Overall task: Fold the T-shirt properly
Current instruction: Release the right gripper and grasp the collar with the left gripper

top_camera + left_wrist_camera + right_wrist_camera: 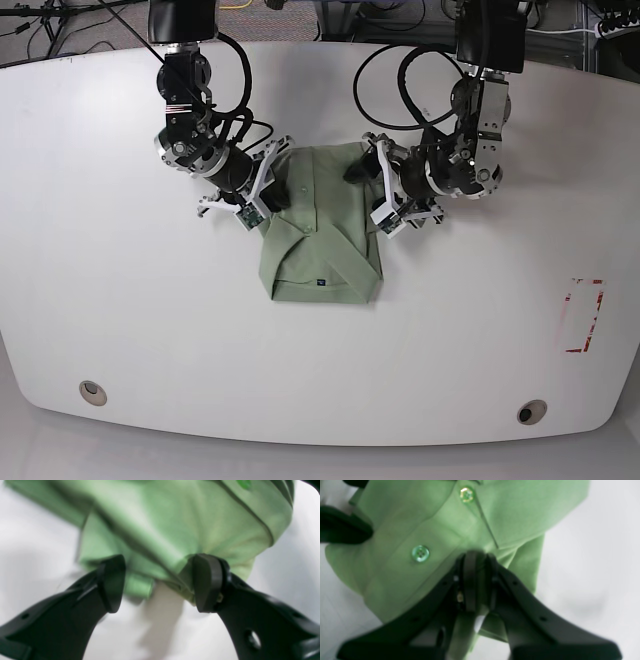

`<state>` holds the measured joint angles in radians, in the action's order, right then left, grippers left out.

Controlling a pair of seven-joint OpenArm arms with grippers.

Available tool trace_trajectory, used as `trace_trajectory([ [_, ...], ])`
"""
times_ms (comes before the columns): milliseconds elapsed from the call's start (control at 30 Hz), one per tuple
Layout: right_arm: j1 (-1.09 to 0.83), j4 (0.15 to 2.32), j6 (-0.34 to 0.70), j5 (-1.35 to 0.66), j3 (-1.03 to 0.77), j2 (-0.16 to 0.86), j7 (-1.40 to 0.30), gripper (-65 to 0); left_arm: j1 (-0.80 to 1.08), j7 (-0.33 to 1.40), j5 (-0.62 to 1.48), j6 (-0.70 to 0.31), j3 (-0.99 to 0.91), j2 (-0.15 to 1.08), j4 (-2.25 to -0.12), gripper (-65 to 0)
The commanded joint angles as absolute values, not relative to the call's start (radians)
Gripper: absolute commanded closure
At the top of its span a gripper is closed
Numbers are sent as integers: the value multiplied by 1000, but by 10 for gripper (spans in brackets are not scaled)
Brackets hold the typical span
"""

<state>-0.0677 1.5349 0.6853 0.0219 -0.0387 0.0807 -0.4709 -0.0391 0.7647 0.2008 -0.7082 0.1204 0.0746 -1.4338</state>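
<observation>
Both wrist views are blurred and cut the shirt (322, 235) off at the frame edges; in the base view the fingertips of both tools are hidden against the cloth; the garment lies folded into a compact block at mid-worktop (120, 300), collar toward the arms, a small dark label near its lower edge; the left tool (158, 585) stands spread, one finger touching a raised fold at the shirt's edge, the other just beside the fabric; the right tool (476, 585) is pressed together, pinching cloth below the button placket; only the right wrist view shows two green buttons (420, 553); only the base view shows the whole outline
</observation>
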Motion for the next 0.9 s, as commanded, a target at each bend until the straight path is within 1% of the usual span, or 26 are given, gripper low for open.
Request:
trace_trajectory([
  [0, -59, 1552, 690, 21, -39, 85, -461, -67, -47, 820, 147, -696, 119, 111, -1432, -396],
  [267, -102, 1652, 690, 22, -39, 85, -464, -70, -47, 822, 151, -697, 117, 159, -1437, -396],
  [333, -113, 1692, 690, 22, -39, 85, -464, -71, -45, 825, 151, -698, 117, 159, -1471, -396],
  [467, -116, 1788, 690, 22, -39, 85, -527, -71, -36, 885, 153, -698, 93, 151, -1606, -396],
  [600, -111, 1894, 691, 22, -45, 87, -615, -71, -28, 949, 151, -698, 38, 101, -1758, -397],
  [700, -111, 1948, 690, 24, -45, 91, -639, -71, -31, 958, 143, -694, 22, 59, -1825, -397],
  [800, -102, 1974, 690, 24, -53, 96, -653, -71, -51, 938, 127, -642, 25, 15, -1863, -401],
  [867, -97, 1977, 694, 24, -79, 107, -656, -71, -59, 920, 104, -575, 48, -16, -1867, -406],
])
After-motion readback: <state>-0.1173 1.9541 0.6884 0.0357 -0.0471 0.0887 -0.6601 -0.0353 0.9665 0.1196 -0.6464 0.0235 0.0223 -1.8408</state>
